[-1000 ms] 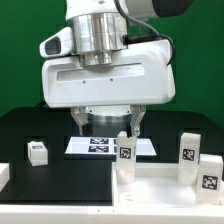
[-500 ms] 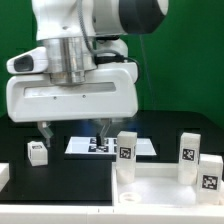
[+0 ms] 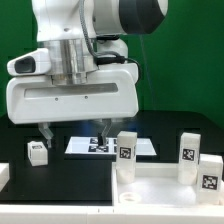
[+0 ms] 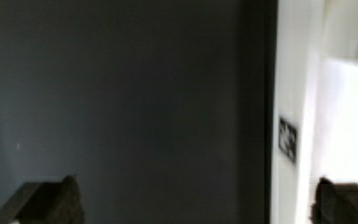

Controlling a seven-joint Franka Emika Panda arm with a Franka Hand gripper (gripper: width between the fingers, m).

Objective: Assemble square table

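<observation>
Nearest the camera, at the exterior view's right, the square top (image 3: 165,190) is seen lying flat on the black surface (image 3: 60,175), its raised rim making a shallow tray. A small white ring-shaped piece can be made out on its floor, near the front left. Three tagged legs are seen standing upright at or against its rim: one leg (image 3: 126,148) at the top's left far corner, a second leg (image 3: 188,152) toward the right, and a third leg (image 3: 209,173) at the right edge, nearer the camera. Whether these stand inside the rim or just behind it cannot be told.

At the exterior view's left, a small white block (image 3: 37,152), judged to be a fourth leg, is seen alone on the surface, well apart from the top. A white piece at the left edge is cut off and is left unnamed.

Farther back, the marker board (image 3: 110,146) lies flat between the block and the top.

The tool (image 3: 73,133) hangs above the surface with its jaws spread fully wide and nothing between them; in the wrist view dark surface is seen between the fingertips (image 4: 48,203), with a white edge toward the right one. The lone block lies just to the left of the tool and slightly nearer the camera, beside the left finger but not between the jaws. A short shift leftward and a descent would be called for if that block is the piece to be taken.
</observation>
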